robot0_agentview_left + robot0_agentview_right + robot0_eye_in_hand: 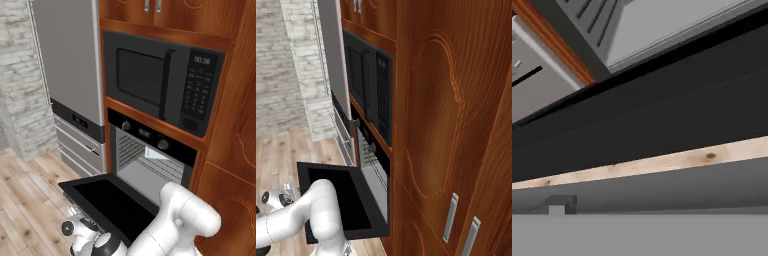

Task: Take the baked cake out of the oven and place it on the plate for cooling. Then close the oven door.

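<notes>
The white arm (185, 215) hangs low by the dropped oven door (112, 202), claw spread wide and empty, oven (152, 160) open, no cake visible, closing still ahead.

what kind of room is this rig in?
A rendered home kitchen, most likely: a built-in oven with its oven door dropped open, a microwave above it in wood cabinetry, and a steel fridge alongside.
</notes>
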Controlling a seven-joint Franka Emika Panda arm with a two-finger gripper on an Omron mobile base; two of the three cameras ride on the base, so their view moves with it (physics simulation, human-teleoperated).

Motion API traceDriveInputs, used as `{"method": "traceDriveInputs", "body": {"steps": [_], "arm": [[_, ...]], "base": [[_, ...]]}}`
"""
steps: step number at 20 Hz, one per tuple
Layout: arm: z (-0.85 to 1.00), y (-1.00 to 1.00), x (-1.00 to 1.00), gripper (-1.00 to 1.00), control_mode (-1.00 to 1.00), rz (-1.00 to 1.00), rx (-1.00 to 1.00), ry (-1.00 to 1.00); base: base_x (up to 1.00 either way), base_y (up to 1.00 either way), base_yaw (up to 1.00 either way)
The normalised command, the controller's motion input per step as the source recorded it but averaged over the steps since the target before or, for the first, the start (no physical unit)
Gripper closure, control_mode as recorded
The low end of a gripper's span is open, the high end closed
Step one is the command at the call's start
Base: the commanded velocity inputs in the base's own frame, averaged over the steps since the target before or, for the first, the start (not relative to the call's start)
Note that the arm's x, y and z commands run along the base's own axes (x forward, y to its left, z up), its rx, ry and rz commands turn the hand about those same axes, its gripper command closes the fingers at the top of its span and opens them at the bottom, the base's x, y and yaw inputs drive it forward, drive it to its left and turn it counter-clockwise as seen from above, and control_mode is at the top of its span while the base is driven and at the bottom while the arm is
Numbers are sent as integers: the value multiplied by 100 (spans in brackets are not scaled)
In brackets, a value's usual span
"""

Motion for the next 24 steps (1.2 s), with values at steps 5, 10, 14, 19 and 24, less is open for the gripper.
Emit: {"method": "traceDriveInputs", "body": {"steps": [5,10,14,19,24], "arm": [[0,-23,3,-100,-100,-11,-4,-56],[-8,-38,14,-100,-100,-12,-1,-48],[-11,-47,28,-100,-100,-12,0,-44],[-19,-67,37,-100,-100,-15,0,-38],[-14,-64,40,-100,-100,-15,0,-37]], "base": [[0,0,0],[0,0,0],[0,0,0],[0,0,0],[0,0,0]]}}
